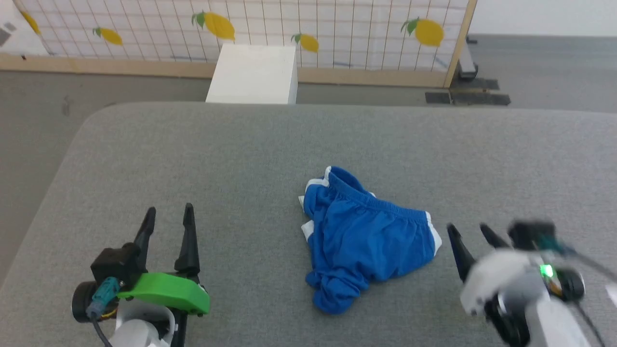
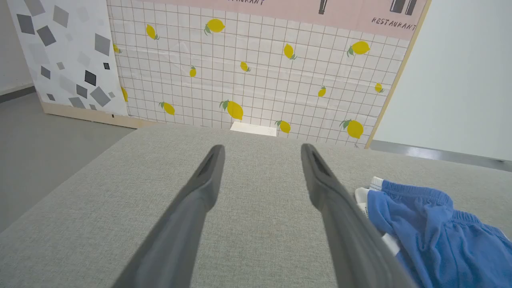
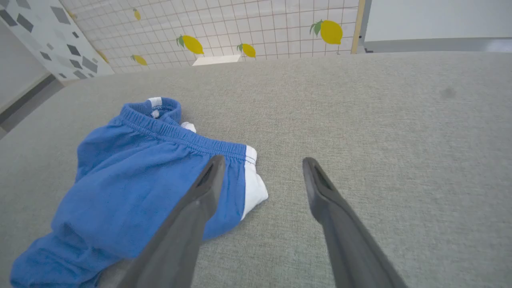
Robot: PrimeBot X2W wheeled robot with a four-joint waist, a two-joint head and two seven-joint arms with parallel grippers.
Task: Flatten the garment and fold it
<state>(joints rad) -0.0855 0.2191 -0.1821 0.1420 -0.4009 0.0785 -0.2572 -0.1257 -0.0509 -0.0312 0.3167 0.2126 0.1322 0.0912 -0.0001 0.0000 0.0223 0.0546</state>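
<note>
The garment (image 1: 361, 236), bright blue shorts with white side stripes, lies crumpled in a heap on the grey padded surface (image 1: 241, 154), its elastic waistband toward the far side. The shorts (image 2: 428, 228) show at the lower right of the left wrist view and fill the left half of the right wrist view (image 3: 132, 180). My left gripper (image 1: 167, 217) stands open well to the left of them, nothing between its fingers (image 2: 204, 188). My right gripper (image 1: 470, 231) is open just right of the shorts' white-striped edge (image 3: 252, 184), its left finger (image 3: 208, 184) beside the fabric.
A white box (image 1: 253, 72) stands on the floor beyond the surface's far edge, before a lemon-print grid panel (image 1: 337, 24). The surface's left edge (image 1: 53, 183) drops to grey floor. Bare grey padding stretches right of the shorts (image 3: 400, 120).
</note>
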